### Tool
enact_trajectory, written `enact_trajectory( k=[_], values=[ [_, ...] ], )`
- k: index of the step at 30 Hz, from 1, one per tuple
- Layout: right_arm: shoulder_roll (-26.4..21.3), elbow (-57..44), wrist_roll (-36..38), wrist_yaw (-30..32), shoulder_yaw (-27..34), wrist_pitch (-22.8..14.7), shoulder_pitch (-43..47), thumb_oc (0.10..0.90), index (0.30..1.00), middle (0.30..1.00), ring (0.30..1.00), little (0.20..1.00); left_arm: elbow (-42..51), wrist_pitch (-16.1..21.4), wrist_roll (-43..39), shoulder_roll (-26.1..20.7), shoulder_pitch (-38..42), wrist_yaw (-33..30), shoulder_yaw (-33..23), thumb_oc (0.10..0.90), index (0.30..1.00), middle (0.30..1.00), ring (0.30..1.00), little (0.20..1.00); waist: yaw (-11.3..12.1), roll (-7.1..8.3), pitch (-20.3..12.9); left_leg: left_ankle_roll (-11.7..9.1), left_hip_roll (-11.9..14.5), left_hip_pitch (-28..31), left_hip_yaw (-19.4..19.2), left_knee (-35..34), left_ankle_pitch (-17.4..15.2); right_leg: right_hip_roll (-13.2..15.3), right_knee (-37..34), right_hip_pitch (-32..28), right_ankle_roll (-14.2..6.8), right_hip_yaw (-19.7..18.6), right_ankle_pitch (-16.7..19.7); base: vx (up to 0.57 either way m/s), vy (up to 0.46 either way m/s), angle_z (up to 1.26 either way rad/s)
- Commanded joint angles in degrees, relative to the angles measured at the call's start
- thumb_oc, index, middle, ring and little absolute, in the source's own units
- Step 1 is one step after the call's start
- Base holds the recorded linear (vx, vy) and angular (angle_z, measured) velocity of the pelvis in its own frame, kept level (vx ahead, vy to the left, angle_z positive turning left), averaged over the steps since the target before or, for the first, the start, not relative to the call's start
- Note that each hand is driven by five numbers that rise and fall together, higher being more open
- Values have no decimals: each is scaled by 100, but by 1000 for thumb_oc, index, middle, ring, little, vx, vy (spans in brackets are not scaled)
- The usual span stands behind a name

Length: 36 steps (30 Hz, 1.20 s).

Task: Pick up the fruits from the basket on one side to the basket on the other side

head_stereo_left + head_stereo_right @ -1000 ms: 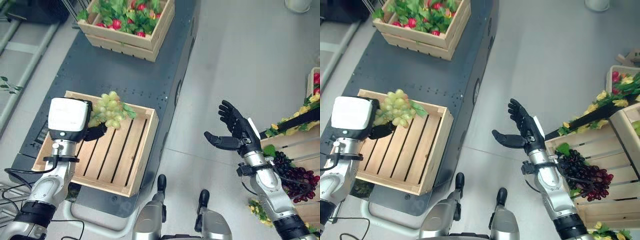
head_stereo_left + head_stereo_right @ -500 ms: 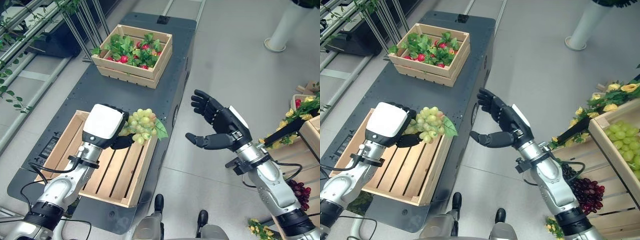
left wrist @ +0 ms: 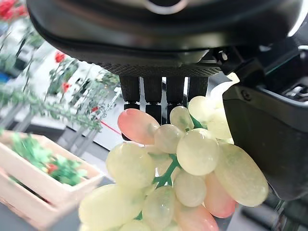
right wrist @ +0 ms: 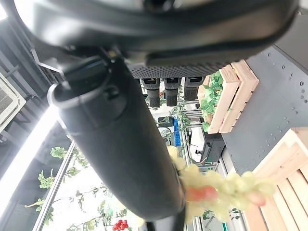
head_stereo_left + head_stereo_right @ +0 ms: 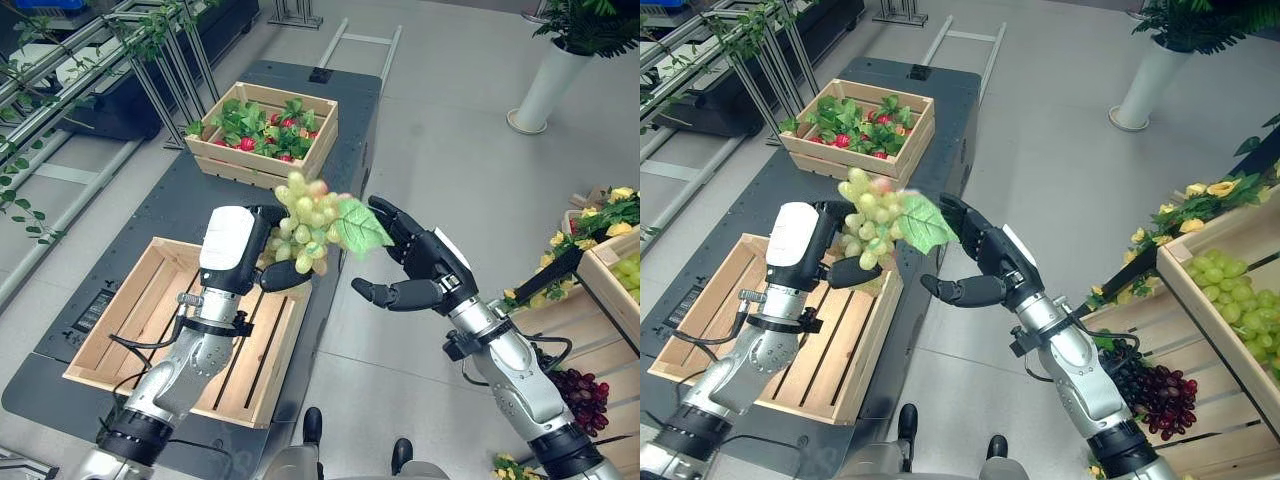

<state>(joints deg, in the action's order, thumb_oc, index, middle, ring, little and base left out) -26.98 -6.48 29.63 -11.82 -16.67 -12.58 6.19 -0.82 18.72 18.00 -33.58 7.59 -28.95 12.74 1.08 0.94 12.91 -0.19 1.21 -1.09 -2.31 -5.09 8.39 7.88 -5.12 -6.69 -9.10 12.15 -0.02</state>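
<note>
Left hand [image 5: 262,262] holds the bunch of green grapes [image 5: 305,222] lifted clear above the right edge of the near wooden crate [image 5: 130,330]; that crate shows bare slats. In the left wrist view the thumb and fingers [image 3: 155,92] are curled round the cluster, with the grapes [image 3: 178,178] hanging below them.

Right hand [image 5: 425,272] is close beside the bunch on its right, palm turned toward it, fingers spread and straight, thumb pointing back at the fruit, holding nothing. The green leaf [image 5: 357,226] on the bunch lies between the grapes and the right palm; whether leaf and fingers touch I cannot tell.

Key relation: the bunch sits directly left of the open right palm, at about the same height, its long axis running up-and-down with a slight tilt. Judged: a hand-over from left to right is being set up; right fingers need to close round the cluster before the left lets go.

Surface and room: the crate sits on a dark grey platform [image 5: 200,200] with a second crate of red fruit and leaves [image 5: 264,130] farther away. To the robot's right a crate with green grapes [image 5: 1230,275] and dark purple grapes [image 5: 1160,385] below it. Grey floor, a white planter [image 5: 545,85] in the far right corner
</note>
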Motion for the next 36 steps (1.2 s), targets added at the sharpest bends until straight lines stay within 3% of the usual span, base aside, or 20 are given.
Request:
enact_trajectory(
  k=[1, 7, 12, 19, 25, 36],
  values=[
    [234, -20, 75, 173, 19, -509, 141, 800, 900, 900, 900, 900, 65, 937, -2131, 480, 489, 183, -683, 400, 300, 300, 300, 300, 27, -23, -945, -181, 54, 449, 140, 9, -890, -171, 35, 202, 275, -51, 151, -2, 1, -13],
    [485, -22, -31, 269, -15, -488, 182, 800, 900, 900, 900, 900, 204, 1128, -4312, 1331, 309, 1115, -524, 400, 300, 300, 300, 300, 28, 28, -940, -163, 60, 436, 125, 9, -904, -192, 52, 232, 301, -90, 144, -4, -5, -5],
    [466, -147, 7, 240, -6, -440, 142, 800, 900, 900, 900, 900, 296, 1079, -4447, 1399, 199, 1304, -431, 400, 300, 300, 300, 300, 33, 54, -915, -149, 73, 413, 101, 9, -896, -217, 64, 269, 325, -132, 150, 0, 0, 0],
    [472, -205, 219, 160, -11, -427, 116, 800, 900, 900, 900, 900, 309, 1011, -3995, 1278, 197, 1430, -374, 400, 300, 300, 300, 300, 46, 62, -934, -154, 87, 381, 95, 9, -888, -228, 26, 271, 332, -150, 165, 0, 0, 0],
    [484, -356, 663, -70, -110, -192, 109, 800, 900, 900, 900, 900, 355, 1034, -3495, 1098, 250, 1293, -275, 400, 300, 300, 300, 300, 48, 56, -945, -169, 94, 357, 85, 9, -878, -225, 13, 281, 328, -158, 178, -1, 0, -1],
    [536, -458, 1253, -232, -494, 359, 184, 800, 900, 900, 900, 900, 493, 1447, -2653, 977, 396, 857, 68, 400, 300, 300, 300, 300, 47, 103, -970, -169, 107, 338, 69, 9, -859, -222, 12, 300, 324, -174, 194, -5, 0, -2]
  ],
)
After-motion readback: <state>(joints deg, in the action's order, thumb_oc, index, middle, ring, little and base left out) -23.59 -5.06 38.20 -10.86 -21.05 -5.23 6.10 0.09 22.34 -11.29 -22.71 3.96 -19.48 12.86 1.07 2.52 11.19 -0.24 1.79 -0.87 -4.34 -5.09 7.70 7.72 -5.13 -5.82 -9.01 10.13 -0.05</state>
